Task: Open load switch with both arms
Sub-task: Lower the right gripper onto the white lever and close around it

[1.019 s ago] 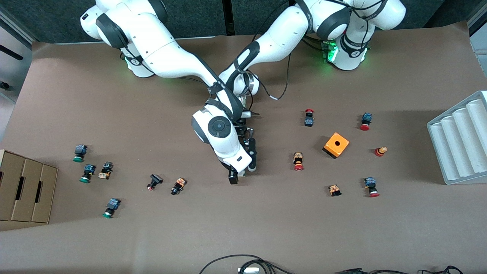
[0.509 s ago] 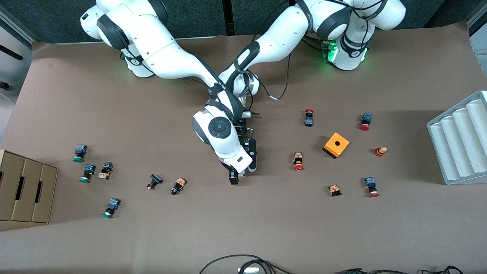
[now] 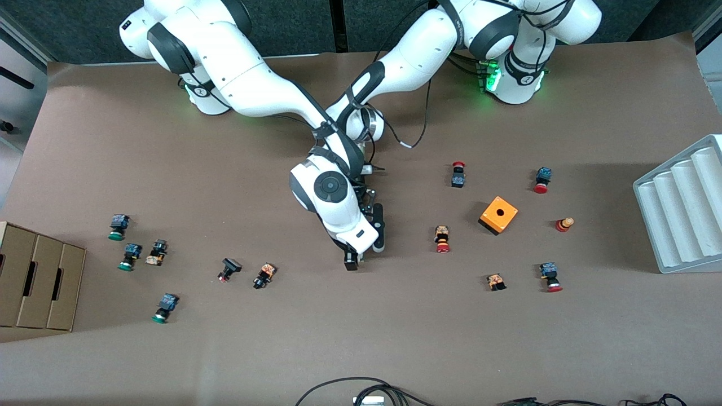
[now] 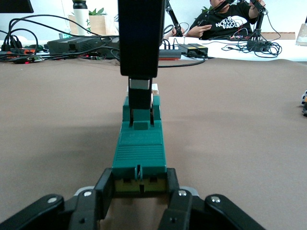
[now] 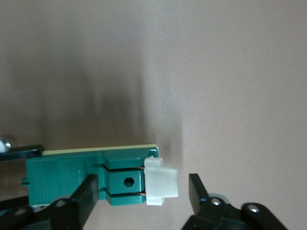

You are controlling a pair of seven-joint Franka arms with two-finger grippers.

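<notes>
**Both grippers at the load switch, mid-tabletop**

The dark-green load switch (image 4: pixel 139 152) lies flat on the brown tabletop (image 3: pixel 361 338) near its middle, under the crossed wrists of the two arms. The left gripper (image 4: pixel 139 191) is clamped on one end of it, a finger (image 4: pixel 104 190) pressed to each side. The right gripper (image 5: pixel 144 191) stands over the other end, where the small white piece (image 5: pixel 160 181) sits; its fingers (image 5: pixel 86 191) are apart, straddling that end with a visible gap between one finger and the white piece. An orange cube (image 3: pixel 498 215) with a hole rests toward the left arm's end, among scattered red-capped push buttons (image 3: pixel 443 238). Green-capped push buttons (image 3: pixel 129 256) lie toward the right arm's end.
</notes>
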